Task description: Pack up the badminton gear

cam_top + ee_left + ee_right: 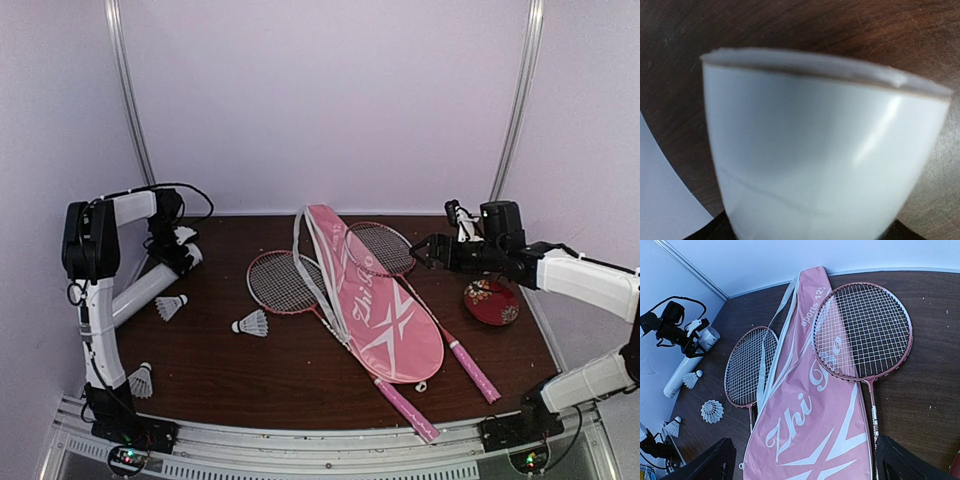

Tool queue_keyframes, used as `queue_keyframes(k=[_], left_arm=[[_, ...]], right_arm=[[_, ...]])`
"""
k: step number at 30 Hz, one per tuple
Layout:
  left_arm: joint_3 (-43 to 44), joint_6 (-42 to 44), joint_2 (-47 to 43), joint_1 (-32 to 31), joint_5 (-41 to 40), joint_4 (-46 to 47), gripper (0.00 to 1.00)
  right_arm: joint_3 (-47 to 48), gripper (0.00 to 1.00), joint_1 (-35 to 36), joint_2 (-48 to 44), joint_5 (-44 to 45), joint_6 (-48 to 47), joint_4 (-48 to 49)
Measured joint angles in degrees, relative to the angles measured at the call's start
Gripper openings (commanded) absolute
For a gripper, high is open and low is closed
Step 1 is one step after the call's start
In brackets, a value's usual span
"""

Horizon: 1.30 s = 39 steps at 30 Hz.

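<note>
1. Left claw (pixel 178 248) seems to be closing around the tube (pixel 140 292) near its open end, far left of the cover (pixel 375 300). The fingers are hidden by the tube in the wrist view, so this is judged, not seen.
2. Right claw (pixel 428 250) is spread wide with nothing held. It hangs just right of the cover's top end, by the head of the second racquet (pixel 380 248).
3. Risk: the tube is being gripped at one end only, so it could pivot or slip if lifted fast.
4. Risk: one shuttlecock (pixel 170 306) lies just beside the tube on the cover side and could be knocked off by a tube swing. Two more lie loose left of the cover.
5. Risk: the first racquet (pixel 283 282) has its shaft tucked under the cover and the second rests on the cover's right edge. The cover could be dragged if either is pulled.
6. Risk: the dish (pixel 491 300) sits right of the cover, near the right arm, and could be struck on lowering.
7. Pose: the left arm is folded upright with the wrist angled down at the tube. The right arm is stretched in low, pointed at the cover.
</note>
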Motion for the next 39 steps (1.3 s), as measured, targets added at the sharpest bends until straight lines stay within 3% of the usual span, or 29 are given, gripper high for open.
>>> queue_keyframes(k=[4, 11, 20, 25, 33, 36, 39], left_arm=[[0.3, 0.2, 1.4, 0.0, 0.6, 0.2, 0.82], [2.2, 0.2, 1.8, 0.3, 2.6, -0.2, 0.63], [4.9, -0.7, -1.2, 0.1, 2.7, -2.0, 0.6], [12.6, -1.6, -6.3, -1.5, 0.7, -5.2, 0.6], [29.2, -5.1, -15.1, -9.8, 4.9, -7.8, 0.6], [27.8, -5.1, -20.3, -14.9, 8.2, -6.8, 0.6], [17.6, -2.4, -28.9, -22.6, 9.0, -1.1, 0.6]], right_arm=[[0.2, 1.0, 0.1, 1.3, 0.0, 0.0, 0.1], [0.5, 1.0, 0.5, 1.8, 0.0, 0.0, 0.4], [1.1, 1.0, 0.6, 1.8, -1.0, 0.3, 1.3], [1.1, 1.0, 1.0, 1.0, -1.3, 0.5, 1.9], [1.1, 1.0, 2.5, -4.7, -1.3, 0.8, 3.3], [1.0, 1.0, 2.9, -6.9, -1.3, 0.8, 3.4], [0.4, 1.0, 3.1, -9.8, -1.1, 0.6, 3.4]])
